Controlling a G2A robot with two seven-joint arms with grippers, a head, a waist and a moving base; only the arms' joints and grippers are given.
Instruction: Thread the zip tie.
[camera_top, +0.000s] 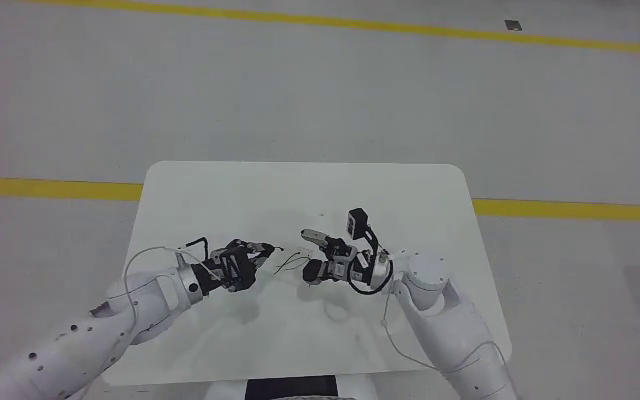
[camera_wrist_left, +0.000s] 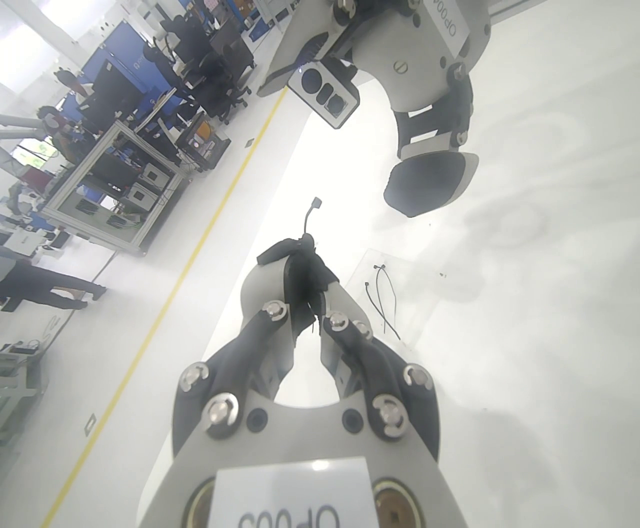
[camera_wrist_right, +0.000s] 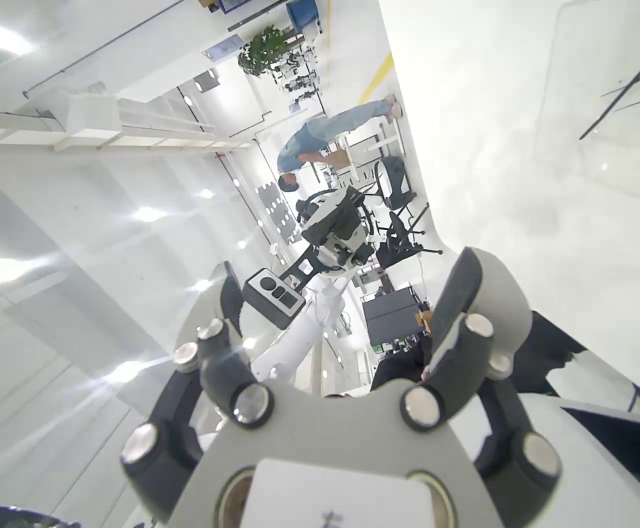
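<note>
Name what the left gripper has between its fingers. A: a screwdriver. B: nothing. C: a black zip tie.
C: the left gripper is shut on a black zip tie, whose head end sticks out past the fingertips.

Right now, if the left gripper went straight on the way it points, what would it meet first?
Probably the open right gripper facing it, likely its dark pad; the held zip tie would touch first. Depth is unclear.
</note>
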